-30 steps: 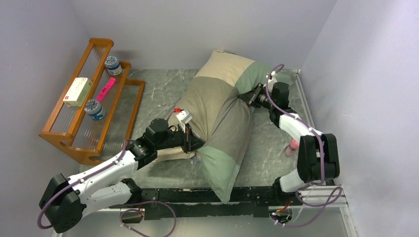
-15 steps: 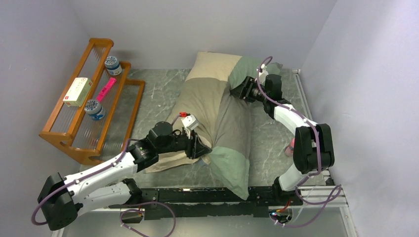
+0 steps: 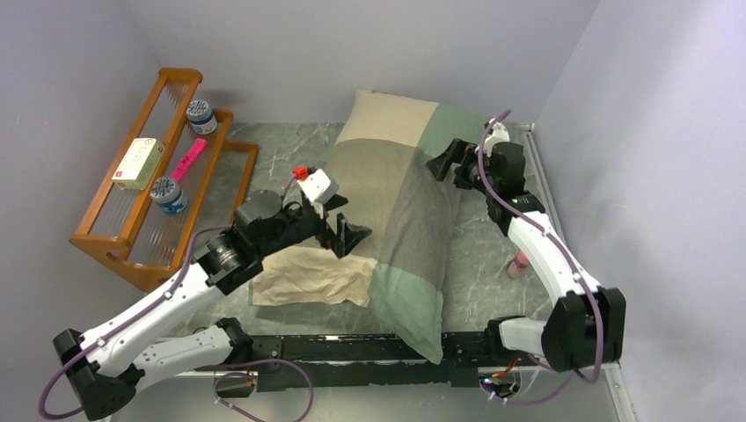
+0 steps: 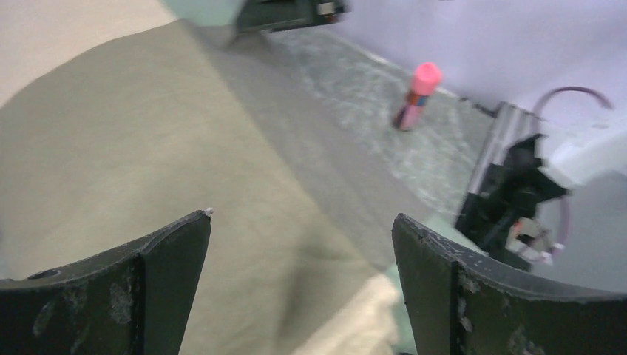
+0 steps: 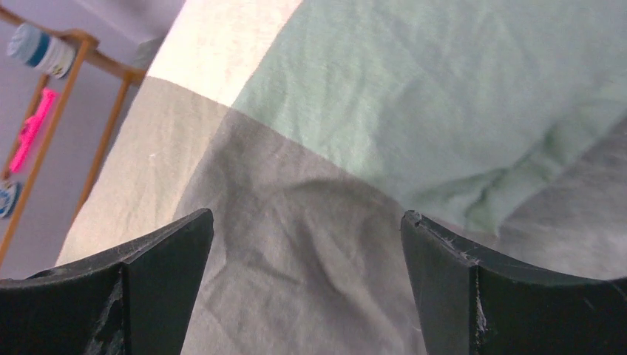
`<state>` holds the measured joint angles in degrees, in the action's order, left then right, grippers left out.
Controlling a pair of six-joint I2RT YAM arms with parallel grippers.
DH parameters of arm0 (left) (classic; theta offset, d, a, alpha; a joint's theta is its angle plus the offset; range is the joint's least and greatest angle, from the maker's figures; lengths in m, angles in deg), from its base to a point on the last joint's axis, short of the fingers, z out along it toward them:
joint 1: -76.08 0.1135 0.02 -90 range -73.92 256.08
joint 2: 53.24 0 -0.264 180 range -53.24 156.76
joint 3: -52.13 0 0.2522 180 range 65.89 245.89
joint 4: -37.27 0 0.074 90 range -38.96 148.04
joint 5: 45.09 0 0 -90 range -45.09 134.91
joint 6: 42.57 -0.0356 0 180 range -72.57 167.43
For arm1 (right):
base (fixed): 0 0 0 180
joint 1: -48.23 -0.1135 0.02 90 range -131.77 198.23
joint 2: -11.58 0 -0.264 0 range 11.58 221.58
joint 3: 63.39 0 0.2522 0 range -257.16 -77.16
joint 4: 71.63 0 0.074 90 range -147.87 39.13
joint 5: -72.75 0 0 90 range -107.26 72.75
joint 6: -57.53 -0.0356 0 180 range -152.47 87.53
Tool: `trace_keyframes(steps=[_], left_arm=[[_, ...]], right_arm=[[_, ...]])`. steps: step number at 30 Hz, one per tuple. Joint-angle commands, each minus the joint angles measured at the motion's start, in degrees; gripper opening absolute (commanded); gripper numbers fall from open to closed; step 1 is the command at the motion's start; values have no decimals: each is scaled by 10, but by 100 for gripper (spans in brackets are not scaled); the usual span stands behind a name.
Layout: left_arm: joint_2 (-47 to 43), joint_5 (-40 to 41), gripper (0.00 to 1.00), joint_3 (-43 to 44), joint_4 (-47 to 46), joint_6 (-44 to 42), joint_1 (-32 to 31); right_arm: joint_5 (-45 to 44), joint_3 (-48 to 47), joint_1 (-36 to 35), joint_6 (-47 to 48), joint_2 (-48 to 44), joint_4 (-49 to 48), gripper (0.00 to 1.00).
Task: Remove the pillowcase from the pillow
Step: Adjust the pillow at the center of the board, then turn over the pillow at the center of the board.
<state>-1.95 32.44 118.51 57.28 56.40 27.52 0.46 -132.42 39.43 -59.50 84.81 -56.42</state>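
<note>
On the bench (image 3: pixel 493 255), patchwork pillowcase (image 3: pixel 396 202) lying flat, left hand (image 3: pixel 347 233) released above its middle, right hand (image 3: pixel 445 163) released near its far corner.

Jaws now wide, off the pillowcase (image 3: pixel 398 189).

Lighting bright, even and diffuse from overhead; no glare, shadows faint and soft. Left wrist view: background blurred, pink bottle (image 4: pixel 415 95) smeared. Right wrist view: pillowcase (image 5: pixel 355 133) creases blurred.
</note>
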Motion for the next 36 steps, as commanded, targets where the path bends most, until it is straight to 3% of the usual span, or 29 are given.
trace_keyframes(steps=[1,5,9,13,18,29,36], left_arm=[[59,66,97,53,73,-48,45],[109,28,97,83,83,-42,128],[152,10,97,101,80,-54,169],[186,18,97,108,73,-69,175],[210,44,97,88,62,-83,182],[205,41,97,33,38,-113,183],[193,22,97,24,35,-122,183]], right_arm=[[-121,33,3,15,-61,28,100],[-158,55,4,-6,-77,32,100],[-151,70,19,-33,-64,32,100],[-128,107,47,-83,-50,-18,100],[-25,181,76,-163,-38,-173,100],[46,185,129,-223,75,-332,100],[97,146,171,-236,155,-372,100]])
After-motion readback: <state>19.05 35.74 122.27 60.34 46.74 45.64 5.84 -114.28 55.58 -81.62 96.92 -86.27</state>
